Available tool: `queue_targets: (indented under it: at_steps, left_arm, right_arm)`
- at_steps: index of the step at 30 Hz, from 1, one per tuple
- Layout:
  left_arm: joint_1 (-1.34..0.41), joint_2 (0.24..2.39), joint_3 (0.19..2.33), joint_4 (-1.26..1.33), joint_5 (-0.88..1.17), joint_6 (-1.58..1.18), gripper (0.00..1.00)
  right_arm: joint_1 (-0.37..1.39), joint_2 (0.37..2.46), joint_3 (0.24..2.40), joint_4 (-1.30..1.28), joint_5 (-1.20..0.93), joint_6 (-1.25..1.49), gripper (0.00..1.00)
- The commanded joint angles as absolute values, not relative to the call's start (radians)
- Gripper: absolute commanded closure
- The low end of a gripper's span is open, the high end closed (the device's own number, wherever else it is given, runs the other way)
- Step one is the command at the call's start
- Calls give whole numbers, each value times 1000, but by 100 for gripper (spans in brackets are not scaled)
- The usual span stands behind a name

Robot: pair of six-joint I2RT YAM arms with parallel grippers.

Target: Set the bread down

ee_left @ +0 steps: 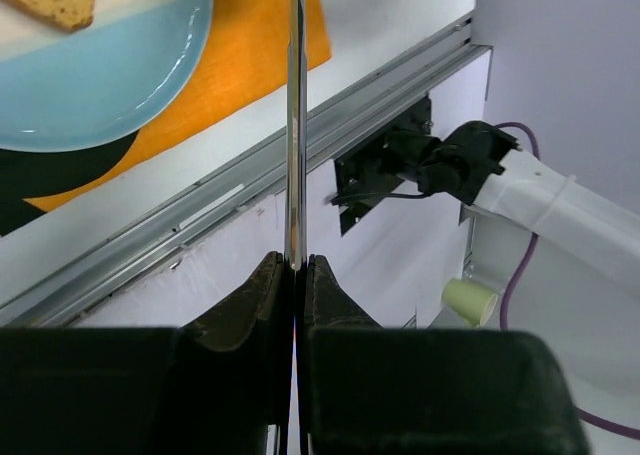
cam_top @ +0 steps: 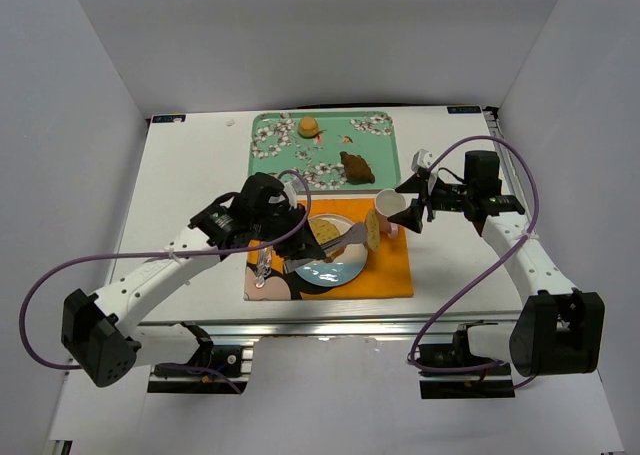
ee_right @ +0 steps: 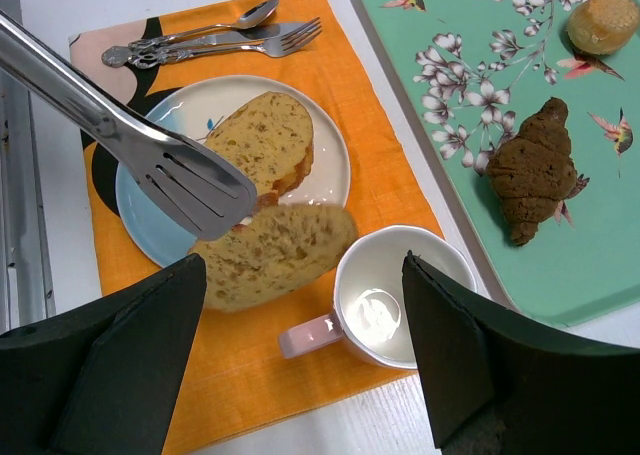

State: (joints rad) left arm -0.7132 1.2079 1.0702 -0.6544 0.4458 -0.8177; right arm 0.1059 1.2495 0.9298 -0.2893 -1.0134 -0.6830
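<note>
At 3 o'clock of the plate (cam_top: 338, 273), bread (cam_top: 372, 230) (long axis 12-to-6, mug (cam_top: 390, 207) just beside) is pinched by tongs (cam_top: 325, 252) clamped in the left gripper (ee_left: 295, 275), the right gripper (ee_right: 303, 275) being spread wide.

The right hand (ee_right: 303, 265) shows two dark fingers (ee_right: 120, 365) spread wide at the bottom edge. Between them an empty white mug (ee_right: 385, 295) stands at the edge of an orange placemat (ee_right: 385, 165). One bread slice (ee_right: 270, 140) lies on the plate (ee_right: 135, 210). A second slice (ee_right: 270, 260) overhangs the plate's rim beneath the slotted tip of metal tongs (ee_right: 185, 180). A brown croissant (ee_right: 535, 170) and a round bun (ee_right: 603, 23) sit on the teal tray (ee_right: 600, 265).
</note>
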Motion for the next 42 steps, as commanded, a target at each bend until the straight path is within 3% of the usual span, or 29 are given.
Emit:
queue_targets:
  at_steps: [1, 21, 24, 25, 29, 42]
  left_arm:
    - [-715, 1212, 1071, -669, 449, -799, 100]
    - [-715, 1203, 1039, -801, 405, -742, 100]
    - [-715, 1206, 1040, -827, 382, -735, 90]
    - [-715, 1207, 1048, -831, 376, -733, 81]
    - [-715, 1209, 1071, -845, 356, -732, 68]
    - [-713, 1207, 1126, -867, 318, -741, 59]
  right_arm:
    - [103, 1229, 954, -270, -1026, -675, 16]
    - [103, 1235, 943, -259, -1028, -667, 16]
    - [103, 1232, 940, -259, -1028, -666, 16]
    - [103, 1232, 939, -259, -1028, -666, 16]
    - [103, 1230, 936, -259, -1029, -666, 16]
    - [103, 1227, 930, -256, -1032, -666, 16]
